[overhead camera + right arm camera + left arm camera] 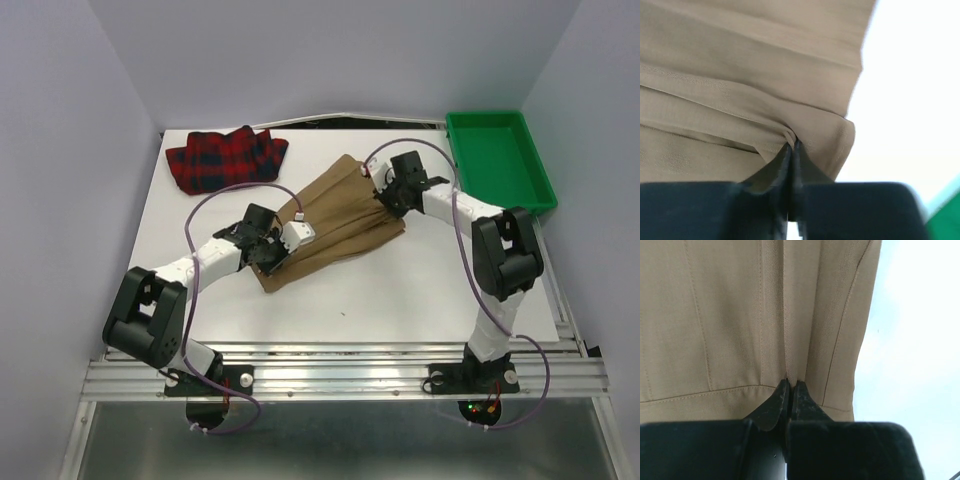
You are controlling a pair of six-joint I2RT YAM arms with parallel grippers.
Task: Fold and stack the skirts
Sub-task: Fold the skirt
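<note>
The tan-brown skirt (335, 220) lies slantwise in the middle of the white table, partly gathered. My left gripper (272, 245) is shut on its near-left hem; in the left wrist view the black jaws pinch a fold of the tan skirt (740, 315) at the left gripper (790, 383). My right gripper (385, 190) is shut on the far-right edge; the right wrist view shows the tan skirt (740, 75) bunched into the right gripper (792, 145). The red plaid skirt (225, 158) lies crumpled at the far left corner, apart from both arms.
A green plastic tray (500, 160) stands at the far right, just beyond the right arm's elbow. White walls close in the table on the left, back and right. A metal rail (340, 375) runs along the near edge.
</note>
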